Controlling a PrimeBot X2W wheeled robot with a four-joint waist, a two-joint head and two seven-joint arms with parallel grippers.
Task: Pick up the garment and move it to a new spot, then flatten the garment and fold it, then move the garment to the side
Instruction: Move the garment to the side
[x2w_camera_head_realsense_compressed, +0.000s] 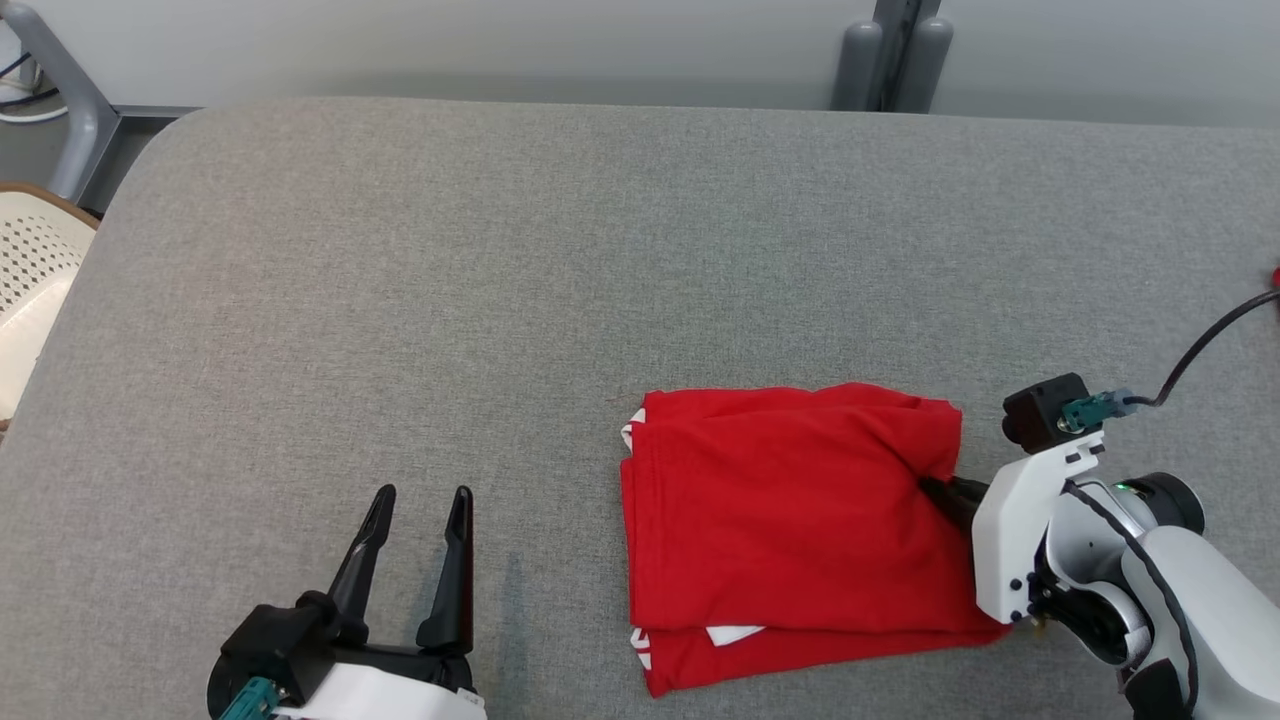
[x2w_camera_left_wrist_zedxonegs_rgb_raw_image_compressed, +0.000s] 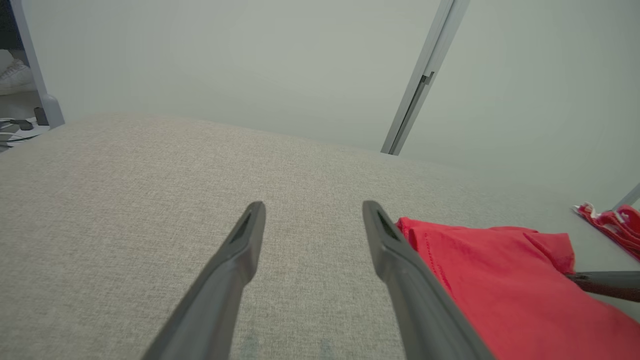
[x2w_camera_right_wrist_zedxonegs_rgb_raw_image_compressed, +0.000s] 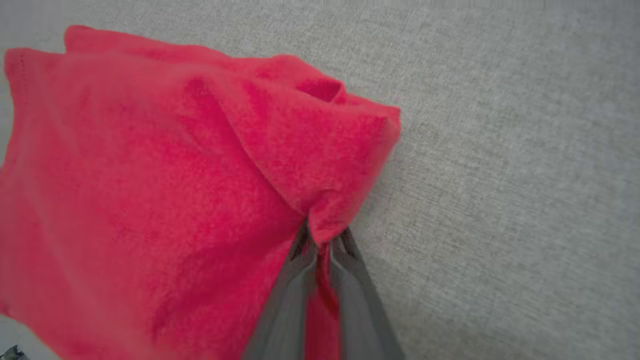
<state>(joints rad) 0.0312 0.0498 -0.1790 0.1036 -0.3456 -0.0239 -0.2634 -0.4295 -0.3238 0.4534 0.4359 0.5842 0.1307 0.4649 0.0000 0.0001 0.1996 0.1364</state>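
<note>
The red garment (x2w_camera_head_realsense_compressed: 790, 520) lies folded on the grey tabletop (x2w_camera_head_realsense_compressed: 400, 300), right of centre, near-square but slightly longer side to side, its layered edges facing left. The right hand (x2w_camera_head_realsense_compressed: 938, 488) pinches its right edge. The left hand (x2w_camera_head_realsense_compressed: 420, 495) stands spread, apart from it.

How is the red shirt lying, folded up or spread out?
Folded. The red shirt lies as a compact rectangle on the grey table, with a second layer peeking out under its near edge.
</note>
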